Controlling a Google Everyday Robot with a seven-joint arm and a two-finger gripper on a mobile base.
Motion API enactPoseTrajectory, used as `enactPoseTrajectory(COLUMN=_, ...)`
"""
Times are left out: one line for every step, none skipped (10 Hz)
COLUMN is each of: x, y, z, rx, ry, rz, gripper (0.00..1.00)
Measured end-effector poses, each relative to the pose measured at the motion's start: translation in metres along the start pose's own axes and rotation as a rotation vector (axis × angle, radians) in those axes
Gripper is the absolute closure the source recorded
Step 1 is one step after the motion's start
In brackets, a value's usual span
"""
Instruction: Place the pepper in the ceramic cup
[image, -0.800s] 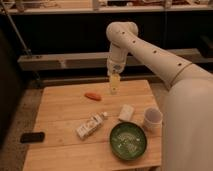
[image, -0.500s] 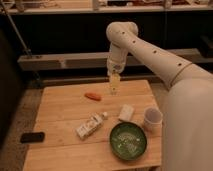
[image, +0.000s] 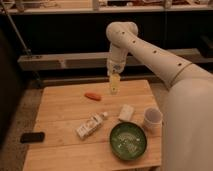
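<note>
The pepper (image: 92, 96) is a small orange-red tapered vegetable lying on the wooden table (image: 60, 115), toward the back and left of centre. The ceramic cup (image: 152, 120) is a plain white cylinder standing upright near the table's right edge. My gripper (image: 115, 87) hangs from the white arm above the back middle of the table. It is to the right of the pepper and well above it, apart from it. It is well behind and left of the cup.
A white labelled bottle (image: 91, 125) lies on its side mid-table. A small white block (image: 126, 112) sits left of the cup. A green bowl (image: 128, 141) stands at the front right. A black phone (image: 32, 137) lies at the front left edge. Shelving runs behind the table.
</note>
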Motion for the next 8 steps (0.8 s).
enactPoseTrajectory(x=0.0000, y=0.0000, z=0.0000, rx=0.000, ry=0.000, rz=0.000, gripper=0.20)
enactPoseTrajectory(x=-0.0001, y=0.0000, z=0.0000, rx=0.000, ry=0.000, rz=0.000, gripper=0.20)
enactPoseTrajectory(x=-0.0002, y=0.0000, z=0.0000, rx=0.000, ry=0.000, rz=0.000, gripper=0.20)
enactPoseTrajectory(x=-0.0002, y=-0.0001, z=0.0000, rx=0.000, ry=0.000, rz=0.000, gripper=0.20)
enactPoseTrajectory(x=-0.0002, y=-0.0001, z=0.0000, rx=0.000, ry=0.000, rz=0.000, gripper=0.20)
enactPoseTrajectory(x=-0.0001, y=0.0001, z=-0.0002, rx=0.000, ry=0.000, rz=0.000, gripper=0.20)
enactPoseTrajectory(x=-0.0003, y=0.0023, z=0.0018, rx=0.000, ry=0.004, rz=0.001, gripper=0.20)
enactPoseTrajectory(x=0.0017, y=0.0075, z=0.0052, rx=-0.004, ry=0.009, rz=-0.001, gripper=0.20)
